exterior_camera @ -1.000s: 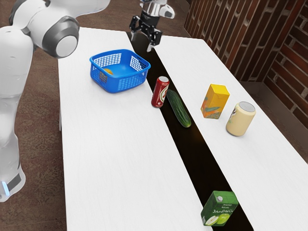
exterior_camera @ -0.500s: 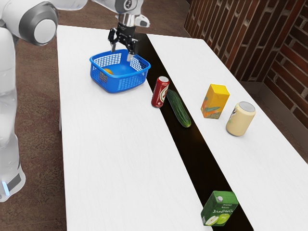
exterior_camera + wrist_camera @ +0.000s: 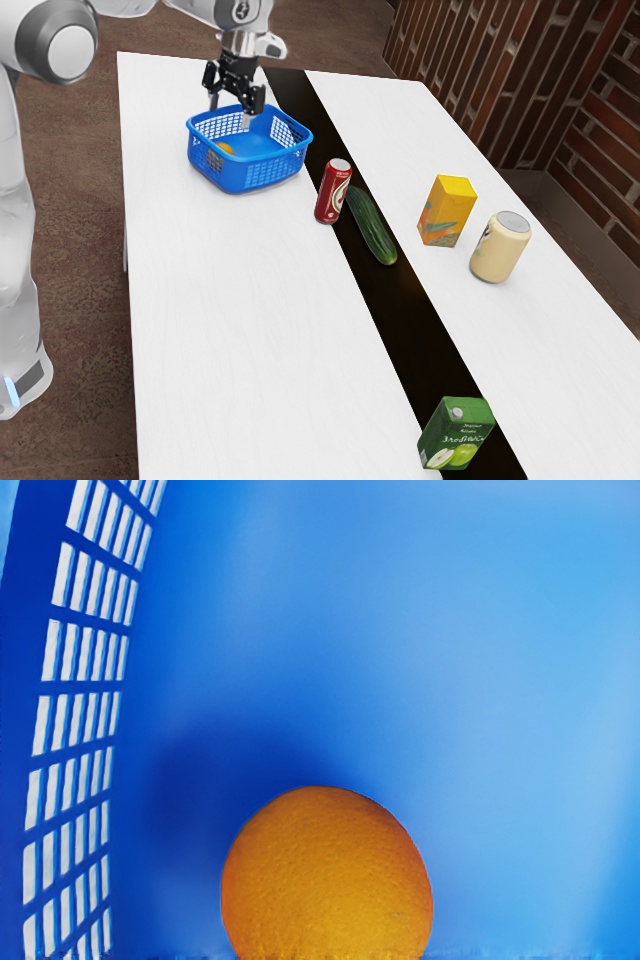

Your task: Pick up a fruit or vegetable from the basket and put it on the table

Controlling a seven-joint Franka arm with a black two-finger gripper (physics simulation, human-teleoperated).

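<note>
One orange (image 3: 326, 880) lies in the basket (image 3: 243, 179), the end effector (image 3: 230, 112) above, spread apart (approach nearly done, I judge); grasping, lifting and placing on the desk (image 3: 240, 330) remain.

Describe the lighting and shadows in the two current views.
Wrist view: a soft dark shadow lies beside the orange on the floor of the blue basket, whose blue pales away from the slotted wall; exterior view: the white tabletop looks brightly lit, the dark strip much darker.
</note>
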